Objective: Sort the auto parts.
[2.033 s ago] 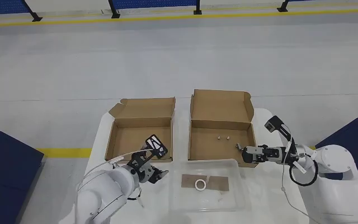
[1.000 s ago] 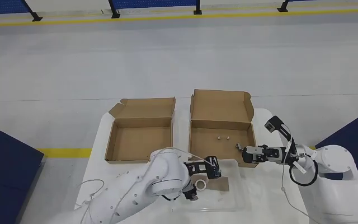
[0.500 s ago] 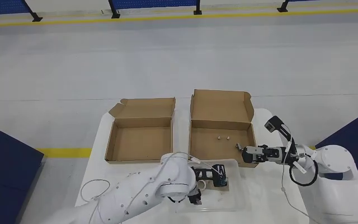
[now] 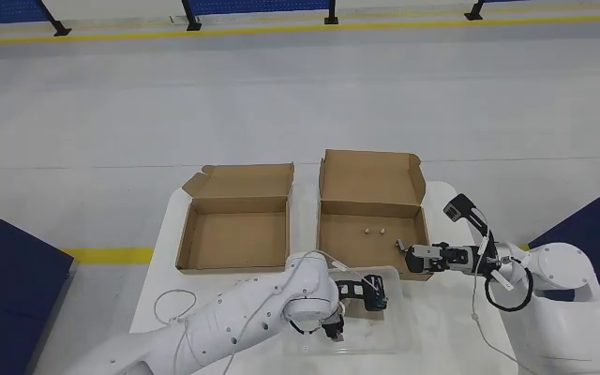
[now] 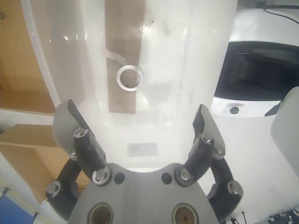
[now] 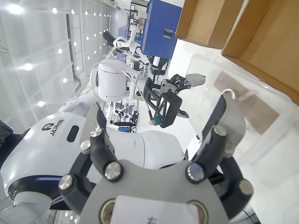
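While the right arm hasn't budged, the left one has done all the travelling in the last couple of seconds. It was sitting by the near right corner of the left box (image 4: 232, 242) and has swung across over the clear tray (image 4: 401, 323) at the near edge of the table. So the left gripper (image 5: 136, 106) now hangs above the tray floor with its fingers spread wide and nothing in them. Just ahead of it the metal ring (image 5: 129, 78) lies flat on the brown strip (image 5: 123, 24) inside the tray, untouched. Looks to me like the pick is being lined up and the ring is the next part to get sorted. A bit farther and off to the right, the right gripper (image 6: 161, 104) is parked at the near right corner of the right box (image 4: 370, 246), also spread and holding nothing. Farther back, two small parts (image 4: 382, 228) sit in that box toward its far side. My guess is the left one has to drop down and pinch the ring next
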